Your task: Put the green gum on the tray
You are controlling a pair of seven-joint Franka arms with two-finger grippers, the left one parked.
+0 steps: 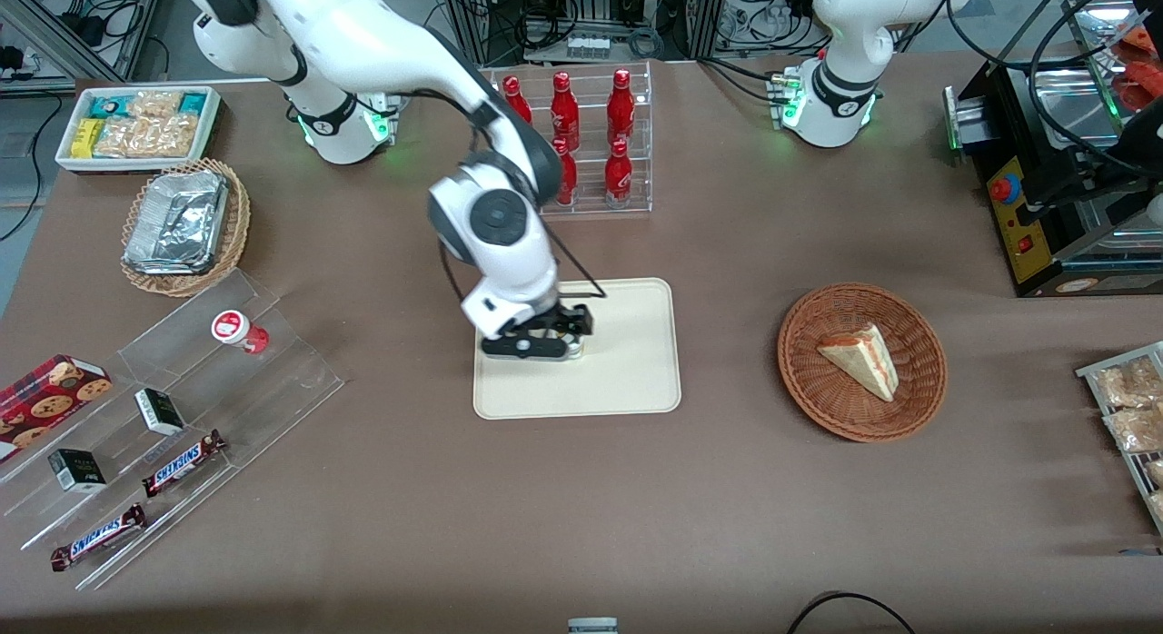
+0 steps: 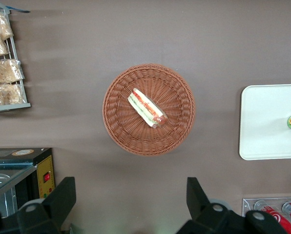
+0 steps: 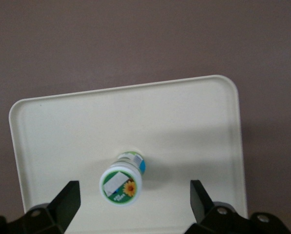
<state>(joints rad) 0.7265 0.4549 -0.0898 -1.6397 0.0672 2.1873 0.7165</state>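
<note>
Small green-and-white gum bottle with white lid [image 3: 121, 184] stands upright on the flat cream rectangular tray [image 3: 184, 122] | right arm's black two-finger gripper [image 1: 556, 337] hovers above it, fingers spread wide (touching nothing) | bottle sits around the middle of the tray, front view.

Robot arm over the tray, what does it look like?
The working arm is glossy white with black joint bands, a round grey cap on its wrist, and green lights glowing at its base. A thin black cable runs down to the black gripper, whose fingers are dark wedges.
</note>
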